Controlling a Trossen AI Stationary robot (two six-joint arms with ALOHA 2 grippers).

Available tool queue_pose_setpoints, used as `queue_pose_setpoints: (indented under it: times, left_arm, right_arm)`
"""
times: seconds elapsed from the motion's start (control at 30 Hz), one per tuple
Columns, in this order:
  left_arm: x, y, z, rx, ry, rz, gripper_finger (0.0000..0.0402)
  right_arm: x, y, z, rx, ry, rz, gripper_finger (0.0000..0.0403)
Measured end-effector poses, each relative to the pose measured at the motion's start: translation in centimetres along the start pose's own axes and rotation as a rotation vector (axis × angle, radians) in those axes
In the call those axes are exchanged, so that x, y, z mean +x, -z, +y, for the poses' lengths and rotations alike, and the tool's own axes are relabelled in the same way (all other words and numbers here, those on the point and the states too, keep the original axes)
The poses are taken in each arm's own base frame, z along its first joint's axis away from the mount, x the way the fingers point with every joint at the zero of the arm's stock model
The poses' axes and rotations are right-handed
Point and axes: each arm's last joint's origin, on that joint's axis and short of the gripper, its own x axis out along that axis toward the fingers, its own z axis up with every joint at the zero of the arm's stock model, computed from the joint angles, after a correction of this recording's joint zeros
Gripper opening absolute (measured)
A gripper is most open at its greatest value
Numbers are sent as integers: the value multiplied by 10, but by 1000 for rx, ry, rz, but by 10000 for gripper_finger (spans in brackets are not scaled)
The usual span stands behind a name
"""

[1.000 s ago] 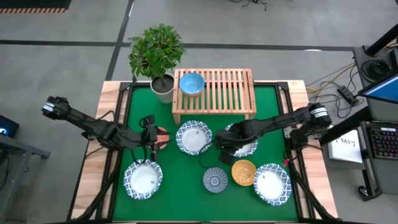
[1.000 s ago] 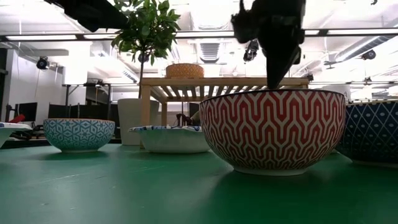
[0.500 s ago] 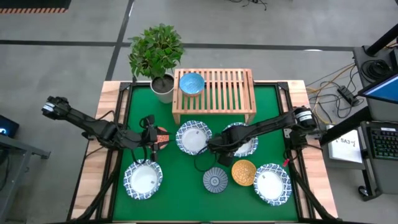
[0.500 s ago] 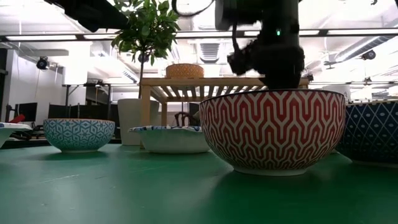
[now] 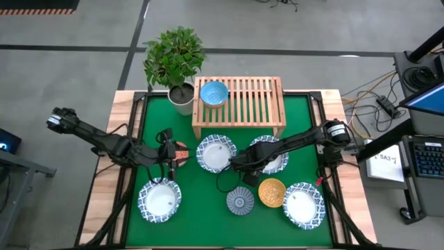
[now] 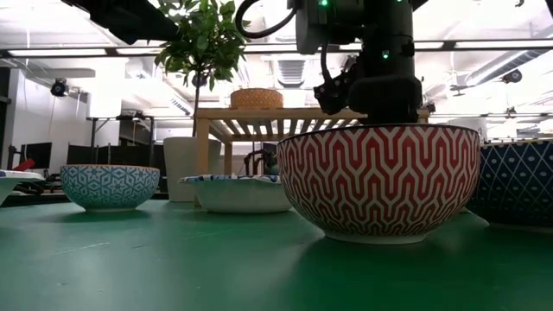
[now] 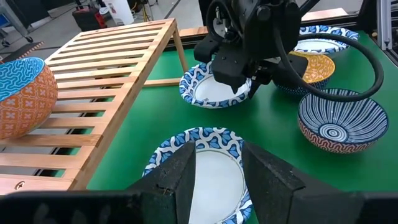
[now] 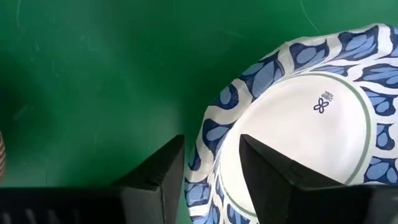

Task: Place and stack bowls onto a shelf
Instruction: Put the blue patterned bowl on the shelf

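Note:
The shelf (image 5: 239, 104) stands at the table's far side, with the light blue bowl (image 5: 214, 94) on its left end. One white bowl (image 5: 216, 153) sits on the mat in front of it, and a second white bowl (image 5: 272, 165) sits to its right. My right gripper (image 8: 211, 144) is open astride the second bowl's left rim (image 8: 214, 134). One finger is over the mat and one over the bowl's inside; no touch shows. My left gripper (image 7: 219, 152) is open over the orange-red bowl (image 5: 180, 151), which it mostly hides. Nothing lies between its fingers.
The grey-blue striped bowl (image 5: 241, 201) and the yellow-orange bowl (image 5: 271, 192) sit near the front. Two more white bowls sit at the near left (image 5: 159, 200) and near right (image 5: 302, 205). A potted plant (image 5: 177, 59) stands left of the shelf, whose right part is bare slats.
My right gripper has come down at the second white bowl's left rim, and has turned a little. In the low view it now stands lower and broader behind the striped bowl. The bowls lie as they did.

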Motion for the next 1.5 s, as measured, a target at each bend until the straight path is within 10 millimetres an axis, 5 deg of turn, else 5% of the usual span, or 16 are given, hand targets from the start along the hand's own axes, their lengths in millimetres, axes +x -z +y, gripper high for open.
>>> queue_pose_setpoints:
  times: [0.27, 0.53, 0.73, 0.9, 1.2, 1.5]
  left_arm:
    - [0, 0, 0, 0, 0, 0, 113]
    - [0, 0, 0, 2, 0, -1, 113]
    - [0, 0, 0, 3, 0, -1, 113]
    - [0, -1, 0, 1, 0, -5, 113]
    - [0, -1, 0, 4, 0, -9, 113]
    - [0, -3, 0, 11, 1, -23, 113]
  right_arm:
    - [7, 1, -2, 20, 43, -28, 116]
    - [6, 1, -1, 14, 30, -24, 20]
    - [0, 4, -1, 4, -14, -5, 14]
    - [-28, 8, 4, -40, -94, -50, 13]
    - [-112, 28, 7, -102, -282, -253, 12]
    - [-193, 54, 8, -272, -461, -677, 12]
